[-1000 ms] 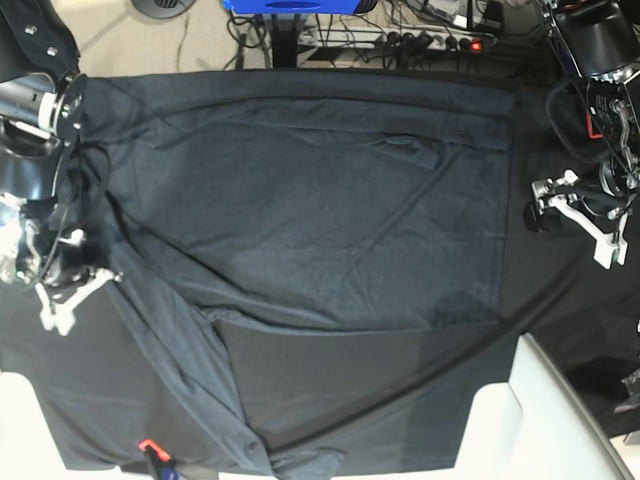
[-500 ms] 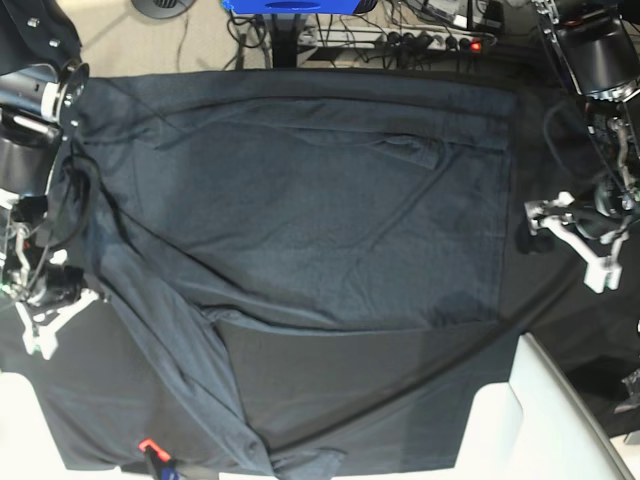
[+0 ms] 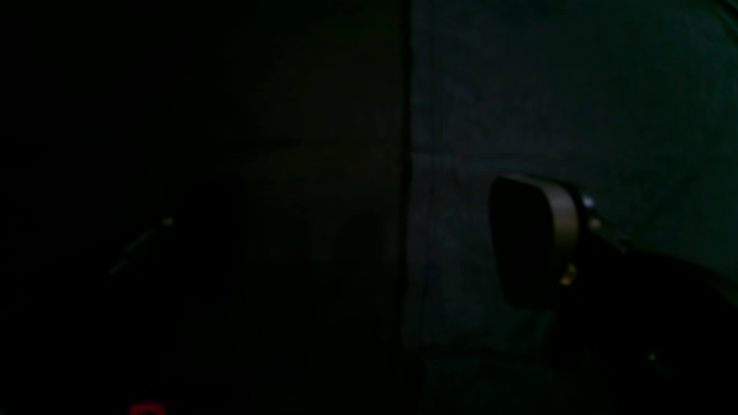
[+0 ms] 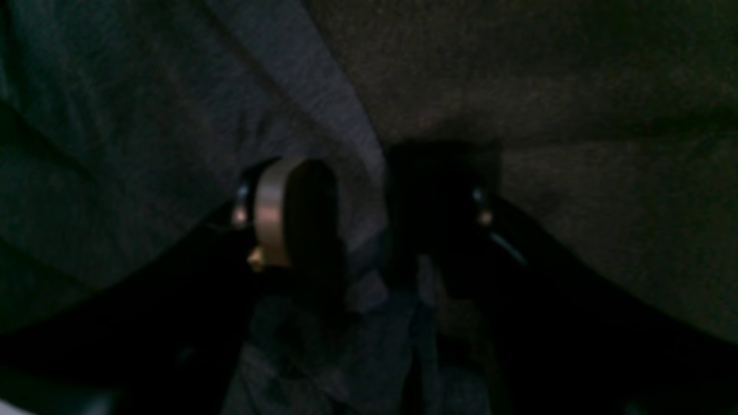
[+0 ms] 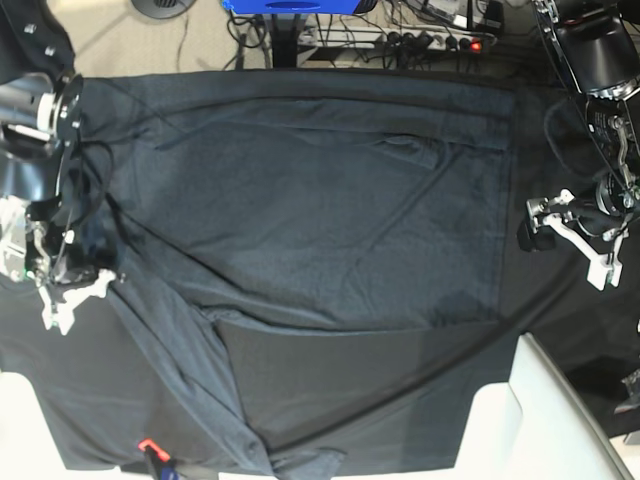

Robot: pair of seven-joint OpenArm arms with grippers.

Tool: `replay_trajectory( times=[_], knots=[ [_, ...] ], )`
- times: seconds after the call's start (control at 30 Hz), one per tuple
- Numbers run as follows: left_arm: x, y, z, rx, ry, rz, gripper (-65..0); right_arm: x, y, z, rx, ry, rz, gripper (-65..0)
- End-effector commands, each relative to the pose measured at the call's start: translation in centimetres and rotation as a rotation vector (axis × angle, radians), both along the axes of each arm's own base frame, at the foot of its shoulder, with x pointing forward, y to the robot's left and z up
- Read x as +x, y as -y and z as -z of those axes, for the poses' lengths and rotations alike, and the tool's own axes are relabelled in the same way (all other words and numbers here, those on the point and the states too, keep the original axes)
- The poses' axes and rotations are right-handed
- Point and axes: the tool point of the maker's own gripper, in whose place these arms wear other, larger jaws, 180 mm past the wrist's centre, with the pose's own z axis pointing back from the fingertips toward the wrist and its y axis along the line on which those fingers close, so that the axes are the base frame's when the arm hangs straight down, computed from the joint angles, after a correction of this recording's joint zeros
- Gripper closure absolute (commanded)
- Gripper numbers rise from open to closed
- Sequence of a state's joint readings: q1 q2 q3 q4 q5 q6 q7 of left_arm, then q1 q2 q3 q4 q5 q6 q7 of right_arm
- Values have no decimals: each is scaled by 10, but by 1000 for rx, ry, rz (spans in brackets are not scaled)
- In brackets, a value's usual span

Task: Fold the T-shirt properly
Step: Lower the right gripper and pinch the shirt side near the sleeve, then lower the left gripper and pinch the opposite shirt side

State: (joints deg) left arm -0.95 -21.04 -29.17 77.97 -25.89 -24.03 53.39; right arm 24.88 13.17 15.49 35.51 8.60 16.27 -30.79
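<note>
Change: the right gripper had been shifted up and inward along the T-shirt from its lower, outer place of half a second before; the shirt itself was left as it lay.
Right gripper: the jaws were seen apart in the wrist view, a raised fold of shirt between them, not visibly pinched.
Left gripper: held spread wide, just off the shirt's hem side, nothing gripped.
Meaning: the sleeve-side edge was judged released, so a fresh grasp was needed before any fold.
T-shirt: spread flat across the black tablecloth, one sleeve trailing toward the near edge.
Material: soft, heathered slate knit, creased, with hemmed edges.
</note>
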Motion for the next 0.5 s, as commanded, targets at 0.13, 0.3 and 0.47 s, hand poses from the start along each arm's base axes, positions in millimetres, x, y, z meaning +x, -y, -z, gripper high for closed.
replay_trajectory(
  times=[0.13,0.3,0.47],
  knots=[
    [9,-8,-14,13,43,-4,-650,12,10,-13,-8,36,10,-45],
    [5,-9,0,-14,8,-20,-650,21,12,-24,-16,72,11,-3],
    [16,-9,-6,-19,30,-22,-650,29,14,-49,-56,112,-13,-3]
  ],
)
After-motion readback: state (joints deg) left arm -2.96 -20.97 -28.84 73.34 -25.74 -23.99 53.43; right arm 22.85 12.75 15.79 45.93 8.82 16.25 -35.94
